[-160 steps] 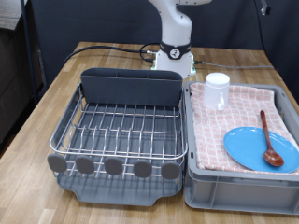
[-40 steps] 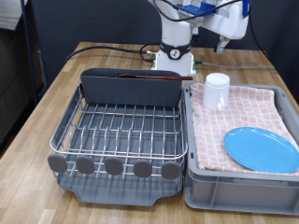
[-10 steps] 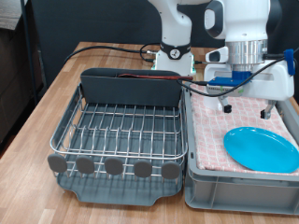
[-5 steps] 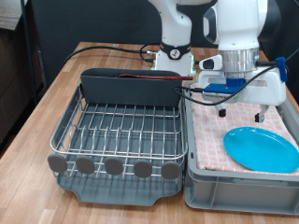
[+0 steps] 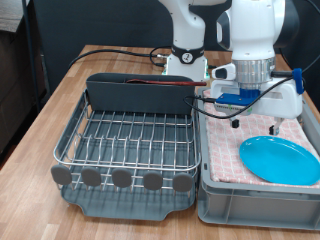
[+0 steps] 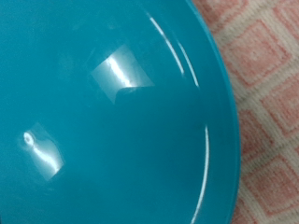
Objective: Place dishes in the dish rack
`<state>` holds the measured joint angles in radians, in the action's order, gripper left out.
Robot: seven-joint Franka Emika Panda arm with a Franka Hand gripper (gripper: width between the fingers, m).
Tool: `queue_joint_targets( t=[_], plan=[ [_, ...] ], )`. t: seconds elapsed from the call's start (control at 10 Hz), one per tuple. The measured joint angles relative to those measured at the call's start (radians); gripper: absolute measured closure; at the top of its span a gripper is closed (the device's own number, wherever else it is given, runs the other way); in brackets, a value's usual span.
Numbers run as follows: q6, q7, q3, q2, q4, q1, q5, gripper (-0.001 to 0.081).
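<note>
The light-blue plate (image 5: 279,159) lies on the pink checkered cloth (image 5: 225,140) in the grey bin and fills the wrist view (image 6: 103,121). My gripper (image 5: 256,125) hangs open and empty just above the plate's far edge. Its fingers (image 5: 237,121) do not show in the wrist view. The reddish-brown wooden spoon (image 5: 160,84) lies along the tall trough of the dish rack (image 5: 125,140) in the exterior view's left half. The rack's wire grid holds nothing. The white cup is hidden behind my hand.
The grey bin (image 5: 255,205) stands right next to the rack on the wooden table (image 5: 60,95). The robot base (image 5: 185,60) and its cables are behind the rack. The pink cloth shows at one edge of the wrist view (image 6: 271,103).
The spoon went from the plate into the rack's trough. Over the last second the hand came down over the bin, shifted a little towards the exterior view's left, and now hides the cup.
</note>
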<state>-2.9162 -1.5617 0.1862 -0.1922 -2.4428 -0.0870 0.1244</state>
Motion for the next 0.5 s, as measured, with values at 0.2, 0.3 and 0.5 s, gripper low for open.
queue_joint_targets(
  t=[0.2, 0.3, 0.5],
  plan=[
    [0.008, 0.004, 0.0, -0.013, 0.006, 0.002, 0.005, 0.0004],
    [0.008, 0.012, 0.001, -0.021, 0.01, 0.003, 0.011, 0.0004],
    [0.008, 0.029, 0.003, -0.043, 0.026, 0.007, 0.023, 0.0004]
  ],
)
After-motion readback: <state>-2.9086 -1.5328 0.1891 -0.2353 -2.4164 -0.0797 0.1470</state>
